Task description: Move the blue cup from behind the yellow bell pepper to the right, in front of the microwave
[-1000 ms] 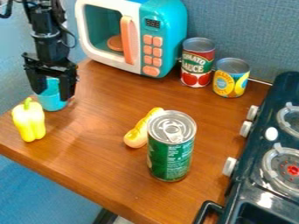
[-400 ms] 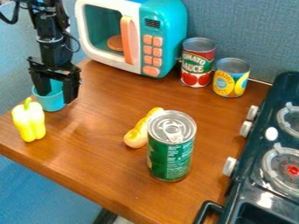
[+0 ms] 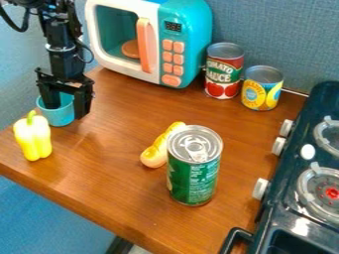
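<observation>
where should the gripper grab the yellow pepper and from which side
I'd bring the gripper straight down from above and close it across the upper body of the yellow pepper, just below the stem. It stands upright, stem on top, and the blue cup close by would likely crowd a sideways approach.

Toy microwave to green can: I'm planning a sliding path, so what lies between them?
In the camera view, a hot dog toy lies between the microwave and green can, nearer the can.

Three cans [image 3: 192, 171], one yellow pepper [image 3: 32, 136], one blue cup [image 3: 59, 115], one toy microwave [image 3: 189, 30].
</observation>
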{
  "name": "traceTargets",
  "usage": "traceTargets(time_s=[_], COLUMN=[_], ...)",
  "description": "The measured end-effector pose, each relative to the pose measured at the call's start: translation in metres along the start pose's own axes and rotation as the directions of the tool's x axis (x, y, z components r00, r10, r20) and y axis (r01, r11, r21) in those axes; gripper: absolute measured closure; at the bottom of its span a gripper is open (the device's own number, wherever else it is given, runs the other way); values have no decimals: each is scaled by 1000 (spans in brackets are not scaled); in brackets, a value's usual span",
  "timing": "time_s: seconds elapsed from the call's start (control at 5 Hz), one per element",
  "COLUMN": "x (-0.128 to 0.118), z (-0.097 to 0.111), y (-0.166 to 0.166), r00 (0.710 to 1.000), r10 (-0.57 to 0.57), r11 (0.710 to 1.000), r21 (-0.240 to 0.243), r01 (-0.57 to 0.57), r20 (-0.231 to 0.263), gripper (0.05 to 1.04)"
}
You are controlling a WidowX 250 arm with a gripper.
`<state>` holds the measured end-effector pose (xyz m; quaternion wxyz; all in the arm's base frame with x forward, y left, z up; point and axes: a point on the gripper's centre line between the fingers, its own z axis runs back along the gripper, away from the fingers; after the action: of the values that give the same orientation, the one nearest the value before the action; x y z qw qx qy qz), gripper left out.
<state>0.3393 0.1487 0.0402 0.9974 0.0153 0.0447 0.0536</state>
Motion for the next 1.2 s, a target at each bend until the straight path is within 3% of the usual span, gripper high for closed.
traceTargets(time_s=[0.2,0.6,0.8,1.0,1.2], x=[6,10,9,7,15], z=[-2,2,3,5,21], y=[2,2,0,-3,-17], r00=[1000,1000,1000,1000,998], r10=[10,13,10,4,-58], r11=[1000,1000,1000,999,989], r21=[3,-13,-23,-47,-136], r01=[-10,-13,-10,-4,61], r20=[-7,6,1,-8,27], gripper=[134,708,914,988,992])
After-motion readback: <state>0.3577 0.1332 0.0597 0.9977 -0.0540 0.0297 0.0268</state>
